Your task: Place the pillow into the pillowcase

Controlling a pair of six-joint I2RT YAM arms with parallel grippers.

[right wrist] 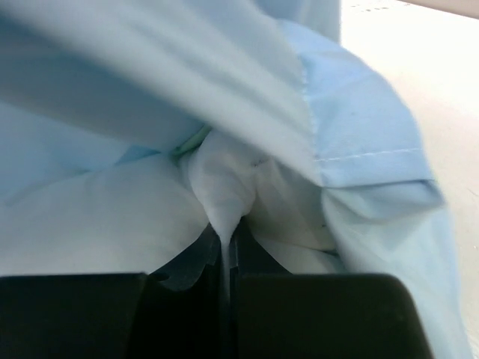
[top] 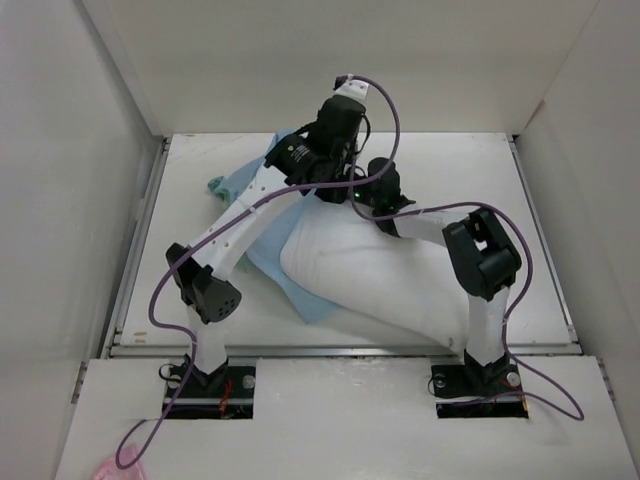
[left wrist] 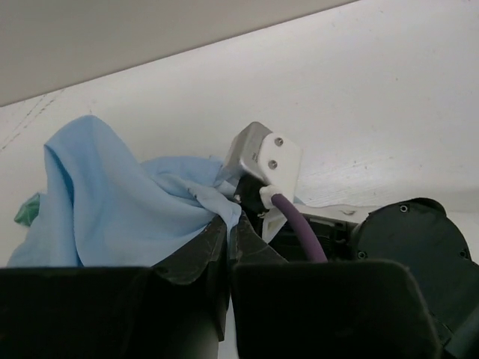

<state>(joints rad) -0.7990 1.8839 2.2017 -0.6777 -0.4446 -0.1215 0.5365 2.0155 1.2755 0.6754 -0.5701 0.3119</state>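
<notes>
left gripper [left wrist: 230,221], right gripper [right wrist: 227,239] crowd the pillowcase [top: 240,188]; room right of pillow [top: 400,285]

A robotics lab cell: white panels [top: 60,180] box in a table [top: 460,170]; two arms [top: 485,300] (purple leads [top: 155,300] trailing) bolted at its edge.

— The pillow [top: 400,285]?
— Plump, white, lying flat, far corner under the hemmed edge of the pillowcase [left wrist: 97,209].
— And the pillowcase?
— Light blue, crumpled, partly spread beneath the pillow, green face peeking at far left.

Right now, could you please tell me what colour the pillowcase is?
The pillowcase is plain light blue; the left wrist view shows it best.
</notes>
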